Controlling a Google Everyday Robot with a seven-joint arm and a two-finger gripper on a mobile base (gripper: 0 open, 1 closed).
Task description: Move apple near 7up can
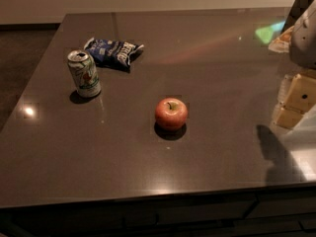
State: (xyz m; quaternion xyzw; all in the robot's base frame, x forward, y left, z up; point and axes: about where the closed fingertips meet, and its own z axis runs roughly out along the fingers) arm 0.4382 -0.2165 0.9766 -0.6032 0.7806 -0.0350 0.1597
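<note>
A small red-orange apple (171, 113) with a short stem sits upright near the middle of the dark tabletop (207, 68). The white and green 7up can (84, 74) stands upright at the left, well apart from the apple. My gripper (292, 104), with yellowish parts under a grey arm, hangs at the right edge of the view above the table. It is far to the right of the apple and holds nothing that I can see.
A dark blue chip bag (113, 52) lies just behind and to the right of the can. The table's front edge (158, 194) runs along the bottom. The gripper's shadow (274, 152) falls on the table at the right.
</note>
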